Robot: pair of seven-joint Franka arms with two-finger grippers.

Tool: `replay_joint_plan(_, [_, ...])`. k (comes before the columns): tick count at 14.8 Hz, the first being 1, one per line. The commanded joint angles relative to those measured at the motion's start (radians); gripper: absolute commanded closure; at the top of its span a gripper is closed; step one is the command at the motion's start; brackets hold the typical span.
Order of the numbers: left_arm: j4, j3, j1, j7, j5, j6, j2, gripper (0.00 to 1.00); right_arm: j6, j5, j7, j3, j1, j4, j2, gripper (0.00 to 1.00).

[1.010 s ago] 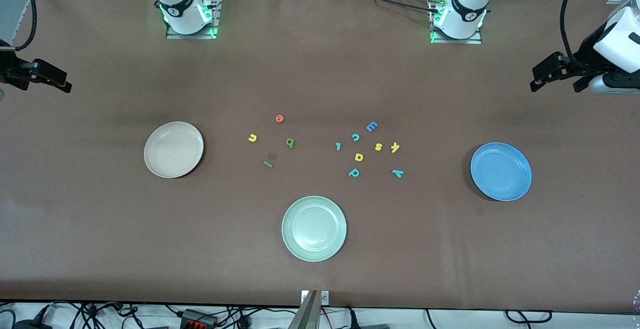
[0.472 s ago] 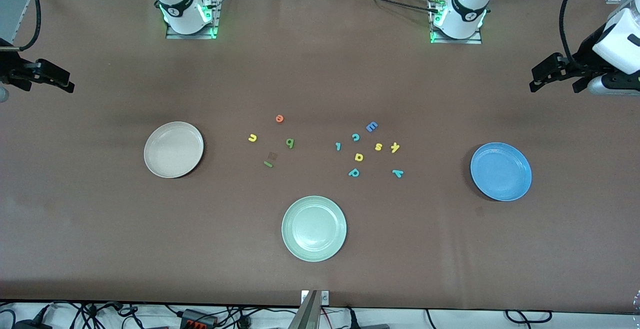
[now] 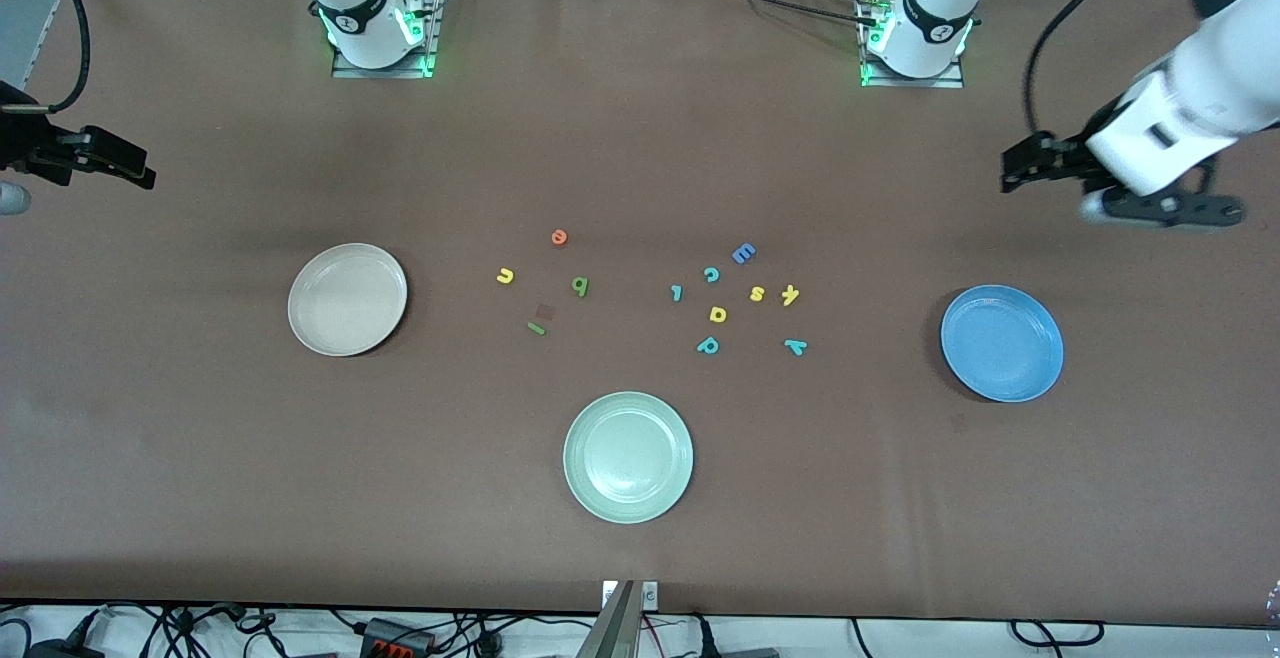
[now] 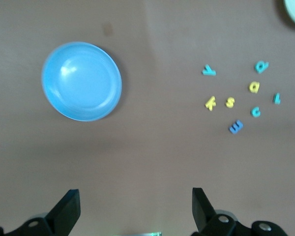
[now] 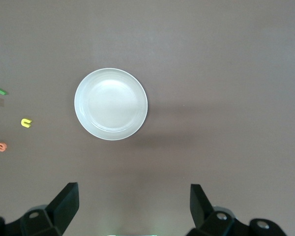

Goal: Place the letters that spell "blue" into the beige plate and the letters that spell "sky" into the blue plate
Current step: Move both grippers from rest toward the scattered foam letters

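Observation:
The beige plate [image 3: 347,299] lies toward the right arm's end, the blue plate [image 3: 1002,343] toward the left arm's end. Between them lie orange e [image 3: 559,237], yellow u [image 3: 505,276], green b [image 3: 580,286] and dark green l [image 3: 537,328], then yellow s [image 3: 757,293], yellow k [image 3: 790,294] and teal y [image 3: 795,346]. My left gripper [image 3: 1030,166] hangs open and empty over bare table near the blue plate [image 4: 81,81]. My right gripper [image 3: 135,170] hangs open and empty over the table's end, with the beige plate [image 5: 110,103] in its wrist view.
A pale green plate [image 3: 628,456] sits nearest the front camera. Other letters lie among the s, k and y: blue E [image 3: 743,254], teal c [image 3: 711,274], yellow a [image 3: 717,314], teal p [image 3: 708,345] and a small teal letter [image 3: 677,292].
The left arm has swung in from the table's end toward the middle, its gripper still open. The right gripper has barely moved. The letters and plates have not moved.

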Motion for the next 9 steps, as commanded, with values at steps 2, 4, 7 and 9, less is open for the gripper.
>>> replay_joint_plan(2, [0.051,-0.002,-0.069,0.017,0.017,-0.038,0.11,0.0,0.018,-0.007,-0.02,0.006,0.04,-0.008,0.127,0.0])
replay_joint_plan(4, [0.051,-0.003,-0.087,0.018,0.014,-0.032,0.158,0.0,0.056,-0.007,-0.02,0.006,0.096,-0.008,0.2,0.0])
replay_joint_plan(7, [0.046,0.0,-0.171,0.016,0.018,0.061,0.236,0.0,0.135,0.014,-0.018,0.008,0.184,-0.023,0.286,0.0])
replay_joint_plan(9, [0.046,-0.003,-0.184,0.051,0.025,0.137,0.293,0.0,0.281,0.016,0.02,0.008,0.25,-0.11,0.297,0.0])
